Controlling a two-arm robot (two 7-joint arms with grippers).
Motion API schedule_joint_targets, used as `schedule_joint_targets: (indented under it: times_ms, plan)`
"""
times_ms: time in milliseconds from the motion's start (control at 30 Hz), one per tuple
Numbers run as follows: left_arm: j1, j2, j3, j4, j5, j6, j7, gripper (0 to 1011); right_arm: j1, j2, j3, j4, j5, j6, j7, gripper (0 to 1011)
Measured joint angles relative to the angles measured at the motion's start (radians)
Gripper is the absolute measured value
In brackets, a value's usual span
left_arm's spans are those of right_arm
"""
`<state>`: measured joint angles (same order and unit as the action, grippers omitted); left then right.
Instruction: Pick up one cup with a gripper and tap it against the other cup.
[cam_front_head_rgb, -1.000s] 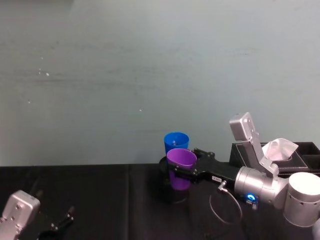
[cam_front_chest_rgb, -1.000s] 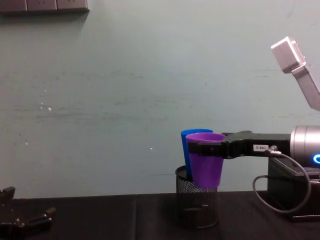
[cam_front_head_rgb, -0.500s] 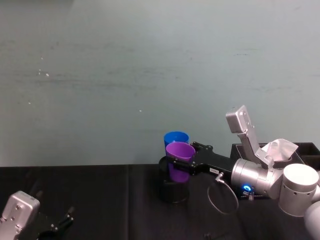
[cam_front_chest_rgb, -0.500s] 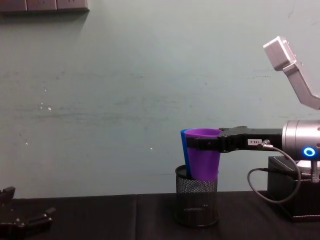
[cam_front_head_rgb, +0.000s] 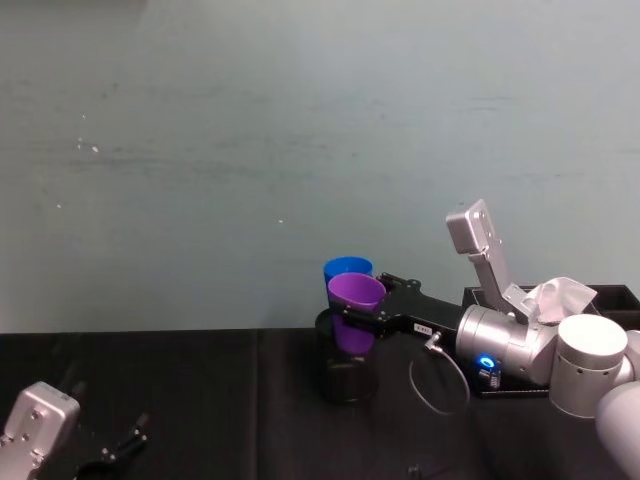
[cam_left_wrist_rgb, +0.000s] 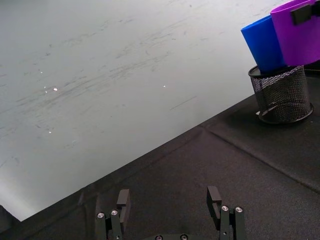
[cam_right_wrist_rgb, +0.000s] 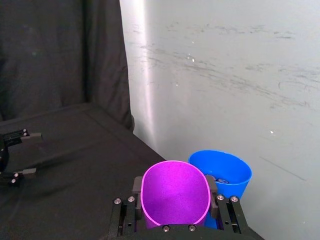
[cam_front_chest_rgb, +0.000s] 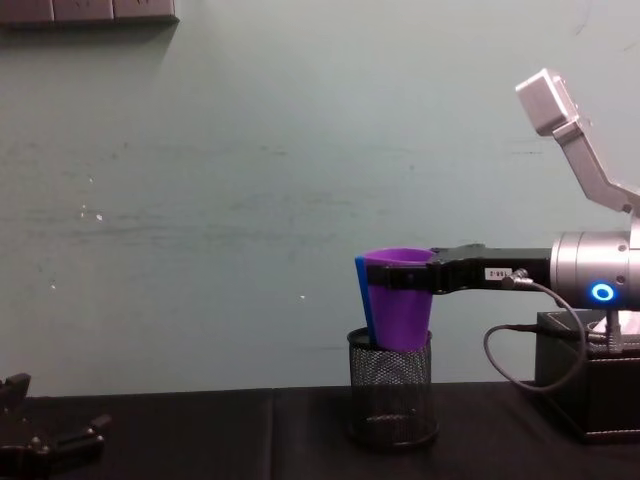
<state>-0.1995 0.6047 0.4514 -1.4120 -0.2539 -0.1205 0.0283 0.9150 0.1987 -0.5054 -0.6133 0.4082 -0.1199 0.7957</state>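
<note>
Fingers: your right gripper's fingers (cam_right_wrist_rgb: 137, 189) are clamped on either side of the purple cup, just under its rim, set as narrow as the cup wall allows.
Right gripper (cam_front_chest_rgb: 398, 282): it reaches in level from the right, arm stretched out over the tabletop (cam_front_chest_rgb: 200, 440), well above the cloth.
The cup (cam_front_chest_rgb: 400, 320): purple, upright, open mouth up, carried in the air. In the chest view its base hangs just in front of the rim of the pen holder.
The other cup (cam_right_wrist_rgb: 225, 172): blue, standing in the wire-mesh pen holder (cam_front_chest_rgb: 392, 390), leaning a little, on the far left side of the purple one.
Contact: the two rims sit right beside each other in the right wrist view, and the walls overlap in the chest view. Touching or a hair apart, you cannot tell from here.
Done so far: the pick-up looks finished and the purple cup is brought right up to the blue one.
Left to do: by my read you are at the tap itself. If there is no contact yet, a small nudge toward the blue cup should do it.
Left gripper (cam_left_wrist_rgb: 169, 200): parked low at your near left over the black cloth, fingers spread wide, holding nothing.
</note>
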Motion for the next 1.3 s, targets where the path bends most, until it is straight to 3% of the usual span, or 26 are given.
schedule_joint_targets:
  times_ms: [267,1300]
  plan:
    - [0.000,0.000,0.000,0.000,0.000,0.000,0.000,1000,0.009,-0.012,0.014,0.023,-0.007,-0.003,0.015,722]
    - [0.000,0.000,0.000,0.000,0.000,0.000,0.000,1000,0.006,-0.009,0.010,0.016,-0.006,-0.002,0.011,721]
